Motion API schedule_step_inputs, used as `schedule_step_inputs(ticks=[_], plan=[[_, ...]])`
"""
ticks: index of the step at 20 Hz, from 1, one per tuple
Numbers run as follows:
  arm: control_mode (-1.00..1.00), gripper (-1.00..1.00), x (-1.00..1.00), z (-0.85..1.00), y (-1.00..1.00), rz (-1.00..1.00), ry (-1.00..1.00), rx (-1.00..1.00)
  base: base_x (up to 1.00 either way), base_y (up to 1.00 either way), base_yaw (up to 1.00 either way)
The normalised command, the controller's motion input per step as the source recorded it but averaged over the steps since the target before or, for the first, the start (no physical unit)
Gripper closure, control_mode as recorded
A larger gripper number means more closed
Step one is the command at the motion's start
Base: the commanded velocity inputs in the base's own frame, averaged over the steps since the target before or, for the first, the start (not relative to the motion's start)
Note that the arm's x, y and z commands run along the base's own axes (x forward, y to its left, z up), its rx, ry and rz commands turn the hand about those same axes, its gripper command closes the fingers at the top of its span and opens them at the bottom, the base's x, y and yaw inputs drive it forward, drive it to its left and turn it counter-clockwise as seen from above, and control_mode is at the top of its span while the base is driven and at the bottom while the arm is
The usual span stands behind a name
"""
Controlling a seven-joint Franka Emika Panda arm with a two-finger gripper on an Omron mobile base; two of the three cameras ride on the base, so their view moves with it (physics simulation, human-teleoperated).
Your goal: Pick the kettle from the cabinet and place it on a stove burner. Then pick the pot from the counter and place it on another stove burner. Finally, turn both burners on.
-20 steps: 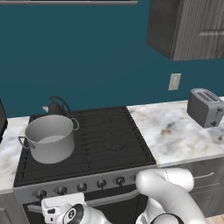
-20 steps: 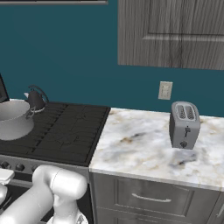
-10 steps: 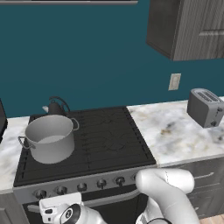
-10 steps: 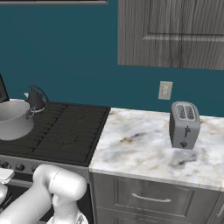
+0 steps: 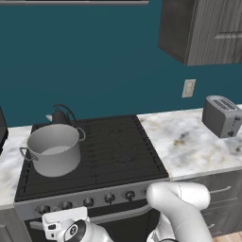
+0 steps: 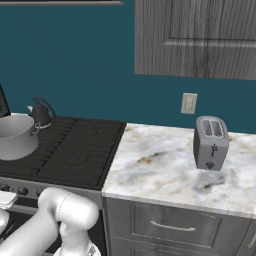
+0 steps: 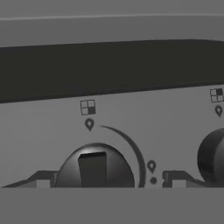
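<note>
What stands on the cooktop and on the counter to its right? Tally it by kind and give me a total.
Pot: 1
Kettle: 1
Toaster: 1
Total: 3

A: How crowded is the cooktop (image 5: 118, 151)?
B: The pot (image 5: 53, 150) takes the front left burner, and the kettle (image 5: 60, 115) stands just behind it at the back left. The right-hand grates are bare.

A: And the bench (image 6: 165, 170)?
B: Only the toaster (image 6: 210, 143) stands on it, toward the wall; the marble between it and the cooktop lies free.

A: What about the stove front?
B: In the hand view one knob (image 7: 94, 168) sits between the fingertips (image 7: 175, 179), which stand wide to each side. A neighbouring knob (image 7: 212, 155) is near on the right.
</note>
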Motion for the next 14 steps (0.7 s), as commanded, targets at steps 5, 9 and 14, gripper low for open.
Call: schedule_step_inputs(ticks=[5,9,14], plan=[[-1.00,1.00,0.24,-0.01,0.02,0.00,-0.01,0.00,0.00,0.00,0.00],[-1.00,1.00,0.19,-0.01,0.04,0.00,-0.01,0.00,0.00,0.00,0.00],[-1.00,1.00,0.01,0.00,0.00,0.00,0.00,-0.02,0.00,0.00,0.00]])
